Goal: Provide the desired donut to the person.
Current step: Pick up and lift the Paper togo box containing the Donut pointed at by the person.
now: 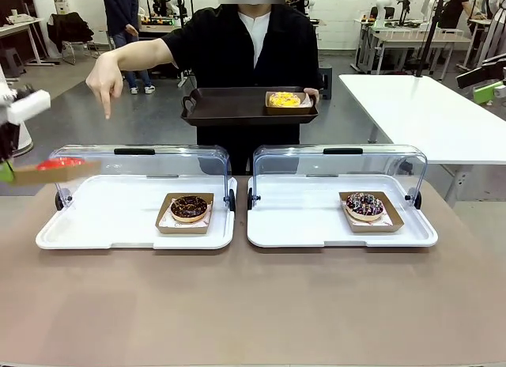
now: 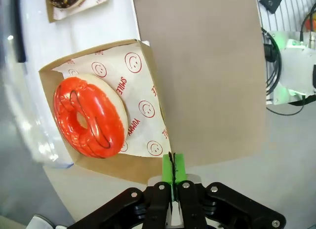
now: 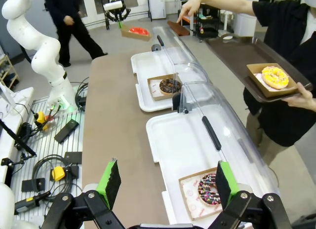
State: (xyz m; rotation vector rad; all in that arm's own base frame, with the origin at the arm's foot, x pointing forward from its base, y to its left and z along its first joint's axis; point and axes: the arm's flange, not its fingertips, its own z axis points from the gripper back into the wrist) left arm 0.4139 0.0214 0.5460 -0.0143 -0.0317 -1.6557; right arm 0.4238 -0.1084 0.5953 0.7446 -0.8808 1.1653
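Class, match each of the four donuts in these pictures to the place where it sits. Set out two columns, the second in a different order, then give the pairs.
Donuts:
1 red donut
2 yellow donut
3 chocolate-glazed donut
4 sprinkled donut

Places:
A left display tray
B paper box pinched by the left gripper
C right display tray
D dark tray held by the person

Pairs: 1-B, 2-D, 3-A, 4-C

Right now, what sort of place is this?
Probably a robotics lab staged as a donut counter: white plastic trays under clear domed lids, a white jointed robot arm beside tangled black cables, a white worktable behind.
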